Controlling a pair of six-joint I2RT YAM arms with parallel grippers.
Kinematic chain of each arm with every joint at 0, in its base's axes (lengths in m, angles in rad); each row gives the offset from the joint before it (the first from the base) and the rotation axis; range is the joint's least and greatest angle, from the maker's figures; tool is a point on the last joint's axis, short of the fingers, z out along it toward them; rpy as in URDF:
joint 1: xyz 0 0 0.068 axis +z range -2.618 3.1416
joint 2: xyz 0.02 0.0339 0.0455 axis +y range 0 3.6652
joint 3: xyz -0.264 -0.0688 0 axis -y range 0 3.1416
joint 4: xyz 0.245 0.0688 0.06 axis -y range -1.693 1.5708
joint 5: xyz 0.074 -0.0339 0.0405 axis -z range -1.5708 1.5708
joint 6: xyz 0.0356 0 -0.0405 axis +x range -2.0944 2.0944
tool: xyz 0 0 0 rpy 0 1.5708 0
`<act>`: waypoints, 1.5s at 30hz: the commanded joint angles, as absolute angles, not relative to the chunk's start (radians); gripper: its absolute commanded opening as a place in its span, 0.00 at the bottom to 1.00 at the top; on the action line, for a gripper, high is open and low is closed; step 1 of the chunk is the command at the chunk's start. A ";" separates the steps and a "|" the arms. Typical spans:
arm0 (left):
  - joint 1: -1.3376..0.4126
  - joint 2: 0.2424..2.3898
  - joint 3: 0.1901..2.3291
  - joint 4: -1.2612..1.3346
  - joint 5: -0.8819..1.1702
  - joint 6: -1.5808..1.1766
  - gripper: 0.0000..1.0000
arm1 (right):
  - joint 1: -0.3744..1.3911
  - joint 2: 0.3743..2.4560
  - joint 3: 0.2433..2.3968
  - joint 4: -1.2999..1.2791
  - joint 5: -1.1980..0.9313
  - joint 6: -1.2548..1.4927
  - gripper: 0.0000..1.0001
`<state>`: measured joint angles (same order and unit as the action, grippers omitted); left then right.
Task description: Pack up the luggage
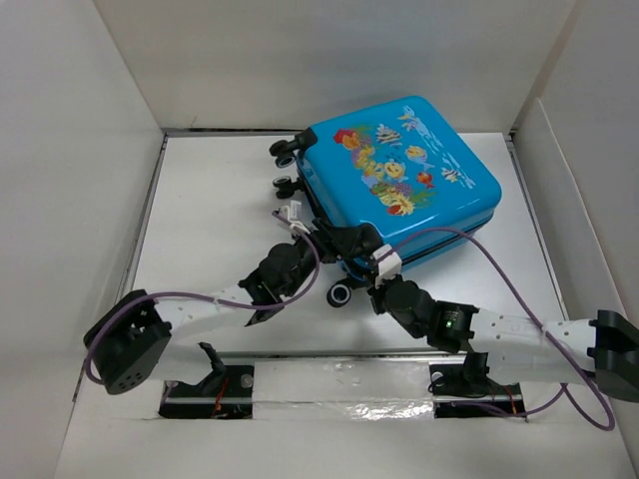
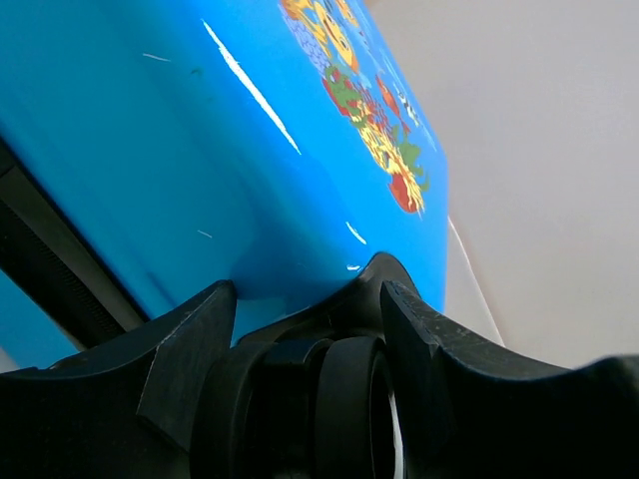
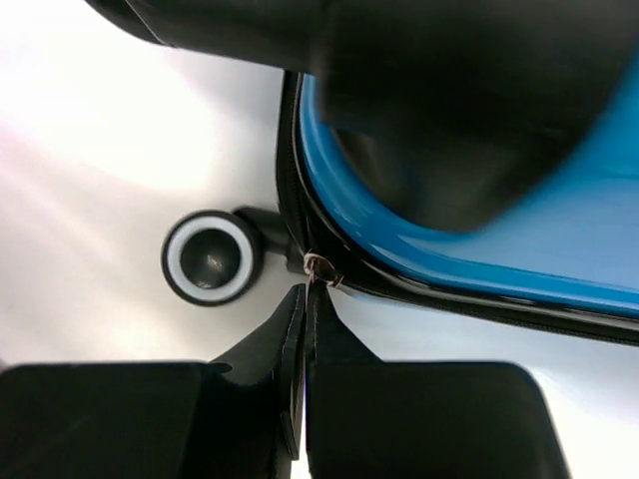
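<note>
A white worktop [image 1: 210, 200] fills the view, boxed in by plain white walls [image 1: 329, 60] along its left, far and right edges. The luggage [image 1: 399, 180] lies flat and closed in the far right part of the worktop. It is turned askew, so one corner points to the far right corner and another toward the middle. Its hard shell is bright, glossy blue, printed on top with cartoon fish and coral in yellow, red and green. A black zipper [image 3: 429, 294] runs round the seam, and small black wheels [image 1: 288, 165] stick out on the side facing the left edge. Both arms reach from the near edge to the luggage's nearest corner. The left fingers [image 2: 195, 344] are spread, gripping the black wheel mount there. The right fingers [image 3: 265, 349] are pressed together, tips touching a small metal zipper pull [image 3: 321, 267] on the seam, just beside the near wheel [image 3: 211, 257]; whether they pinch the pull I cannot tell
</note>
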<state>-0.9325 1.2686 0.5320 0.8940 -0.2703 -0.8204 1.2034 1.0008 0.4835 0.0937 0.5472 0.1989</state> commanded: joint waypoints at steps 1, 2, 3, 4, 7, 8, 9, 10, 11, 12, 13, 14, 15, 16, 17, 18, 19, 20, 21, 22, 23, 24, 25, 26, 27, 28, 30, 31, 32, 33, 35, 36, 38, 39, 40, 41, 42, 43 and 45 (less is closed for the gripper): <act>-0.968 1.338 0.637 0.871 -0.189 -0.758 0.00 | 1.296 0.992 0.505 0.497 0.192 0.328 0.00; -0.968 1.350 0.640 0.862 -0.186 -0.758 0.00 | 1.336 1.021 0.499 0.622 0.161 0.334 0.00; -0.968 1.353 0.644 0.851 -0.184 -0.758 0.00 | 1.357 1.087 0.509 0.661 0.166 0.328 0.00; -0.968 1.358 0.644 0.848 -0.178 -0.755 0.00 | 1.379 1.107 0.526 0.661 0.201 0.330 0.00; -0.944 1.327 0.617 0.828 -0.212 -0.741 0.19 | 1.379 1.121 0.554 0.620 0.236 0.313 0.00; -0.931 1.295 0.614 0.796 -0.216 -0.733 0.32 | 1.379 1.114 0.549 0.629 0.244 0.308 0.00; -0.899 1.275 0.612 0.772 -0.218 -0.729 0.44 | 1.379 1.102 0.537 0.620 0.253 0.304 0.00; -0.882 1.250 0.606 0.744 -0.216 -0.710 0.61 | 1.379 1.065 0.529 0.605 0.274 0.301 0.00; -0.867 1.192 0.603 0.674 -0.224 -0.700 0.66 | 1.379 1.043 0.525 0.551 0.290 0.296 0.00; -0.829 1.165 0.603 0.638 -0.250 -0.689 0.70 | 1.379 1.020 0.522 0.520 0.310 0.288 0.00; -0.804 1.132 0.606 0.597 -0.255 -0.675 0.75 | 1.379 0.999 0.506 0.503 0.313 0.284 0.00; -0.776 1.074 0.614 0.516 -0.259 -0.669 0.76 | 1.379 0.961 0.494 0.489 0.314 0.282 0.00; -0.746 1.048 0.623 0.477 -0.261 -0.664 0.78 | 1.379 0.945 0.485 0.486 0.305 0.278 0.00; -0.683 1.022 0.649 0.441 -0.259 -0.657 0.80 | 1.368 0.933 0.476 0.485 0.293 0.278 0.00; -0.649 0.987 0.667 0.370 -0.261 -0.640 0.81 | 1.368 0.917 0.463 0.477 0.281 0.276 0.00; -0.615 0.977 0.689 0.333 -0.256 -0.632 0.81 | 1.368 0.914 0.462 0.469 0.262 0.275 0.00; -0.580 0.970 0.737 0.296 -0.249 -0.623 0.81 | 1.368 0.914 0.460 0.465 0.255 0.273 0.00; -0.515 0.963 0.762 0.249 -0.232 -0.597 0.81 | 1.359 0.916 0.459 0.460 0.247 0.273 0.00; -0.487 0.966 0.788 0.220 -0.215 -0.583 0.81 | 1.359 0.925 0.459 0.460 0.232 0.268 0.00; -0.462 0.974 0.839 0.187 -0.215 -0.569 0.81 | 1.359 0.928 0.459 0.460 0.223 0.267 0.00; -0.419 0.997 0.860 0.151 -0.209 -0.549 0.81 | 1.359 0.933 0.459 0.465 0.215 0.265 0.00; -0.398 1.015 0.885 0.123 -0.203 -0.523 0.81 | 1.359 0.946 0.459 0.468 0.207 0.261 0.00; -0.375 1.037 0.931 0.095 -0.195 -0.520 0.80 | 1.359 0.954 0.460 0.472 0.204 0.262 0.00; -0.333 1.081 0.952 0.065 -0.178 -0.506 0.80 | 1.359 0.963 0.460 0.480 0.201 0.259 0.00; -0.312 1.106 0.977 0.048 -0.120 -0.467 0.79 | 1.359 0.972 0.456 0.488 0.195 0.256 0.00; -0.289 1.133 1.026 0.032 -0.074 -0.434 0.78 | 1.359 0.992 0.453 0.495 0.196 0.256 0.00; -0.235 1.227 1.086 -0.035 0.105 -0.350 0.78 | 1.359 1.011 0.446 0.526 0.193 0.258 0.00; -0.226 1.261 1.132 -0.047 0.165 -0.224 0.79 | 1.359 1.026 0.445 0.529 0.189 0.255 0.00; -0.225 1.325 1.164 -0.116 0.199 -0.154 0.79 | 1.359 1.034 0.442 0.543 0.187 0.253 0.00; -0.225 1.347 1.184 -0.142 0.199 -0.085 0.79 | 1.359 1.043 0.439 0.558 0.183 0.252 0.00; -0.238 1.374 1.163 -0.131 0.198 0.067 0.82 | 1.347 1.063 0.430 0.584 0.170 0.249 0.00; -0.238 1.373 1.152 -0.114 0.219 0.077 0.83 | 1.347 1.066 0.428 0.592 0.157 0.247 0.00; -0.221 1.377 1.131 -0.055 0.273 0.086 0.87 | 1.329 1.075 0.423 0.601 0.144 0.245 0.00; -0.221 1.385 1.134 -0.057 0.267 0.100 0.88 | 1.328 1.074 0.422 0.601 0.124 0.244 0.00; -0.221 1.394 1.159 -0.066 0.270 0.116 0.88 | 1.328 1.072 0.417 0.603 0.120 0.242 0.00; -0.221 1.414 1.178 -0.093 0.271 0.144 0.89 | 1.318 1.071 0.410 0.609 0.117 0.241 0.00; -0.221 1.425 1.195 -0.103 0.273 0.150 0.89 | 1.304 1.068 0.408 0.609 0.101 0.239 0.00; -0.221 1.434 1.212 -0.104 0.281 0.153 0.90 | 1.304 1.066 0.407 0.609 0.091 0.239 0.00; -0.221 1.460 1.218 -0.083 0.282 0.163 0.91 | 1.281 1.057 0.400 0.609 0.069 0.236 0.00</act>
